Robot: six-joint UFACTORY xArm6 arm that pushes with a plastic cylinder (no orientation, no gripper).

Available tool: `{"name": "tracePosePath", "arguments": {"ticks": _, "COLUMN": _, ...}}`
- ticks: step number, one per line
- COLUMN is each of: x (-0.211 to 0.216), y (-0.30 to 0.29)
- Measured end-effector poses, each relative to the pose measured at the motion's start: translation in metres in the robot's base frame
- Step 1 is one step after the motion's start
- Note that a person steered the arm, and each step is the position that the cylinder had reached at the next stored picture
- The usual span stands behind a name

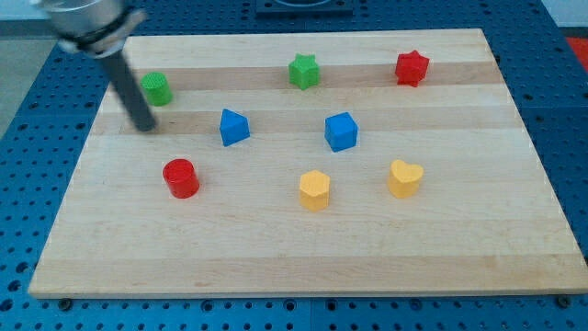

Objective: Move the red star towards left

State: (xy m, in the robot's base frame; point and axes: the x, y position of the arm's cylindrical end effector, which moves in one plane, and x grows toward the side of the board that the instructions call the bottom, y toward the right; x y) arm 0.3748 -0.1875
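The red star [412,68] sits near the view's top right of the wooden board [303,257]. My tip [146,127] rests on the board at the view's upper left, far to the left of the red star. It is just below and left of the green cylinder [157,89] and left of the blue block [233,127]. It touches no block. The rod slants up to the view's top left corner.
A green star [303,71] lies at the top middle. A blue cube [341,131] is right of centre. A red cylinder [181,177] is at lower left. A yellow hexagon block [314,189] and a yellow heart [404,178] lie lower right.
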Motion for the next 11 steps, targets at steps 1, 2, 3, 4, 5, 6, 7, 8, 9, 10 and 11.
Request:
{"name": "tracePosePath", "arguments": {"ticks": 1, "x": -0.002, "y": 0.072}}
{"name": "tracePosePath", "arguments": {"ticks": 2, "x": -0.017, "y": 0.131}}
{"name": "tracePosePath", "arguments": {"ticks": 3, "x": -0.025, "y": 0.202}}
{"name": "tracePosePath", "arguments": {"ticks": 4, "x": -0.019, "y": 0.284}}
{"name": "tracePosePath", "arguments": {"ticks": 5, "x": -0.019, "y": 0.386}}
{"name": "tracePosePath", "arguments": {"ticks": 6, "x": -0.049, "y": 0.434}}
{"name": "tracePosePath", "arguments": {"ticks": 7, "x": -0.088, "y": 0.432}}
{"name": "tracePosePath", "arguments": {"ticks": 8, "x": -0.101, "y": 0.399}}
{"name": "tracePosePath", "arguments": {"ticks": 9, "x": -0.101, "y": 0.328}}
{"name": "tracePosePath", "arguments": {"ticks": 10, "x": -0.101, "y": 0.314}}
{"name": "tracePosePath", "arguments": {"ticks": 11, "x": -0.102, "y": 0.387}}
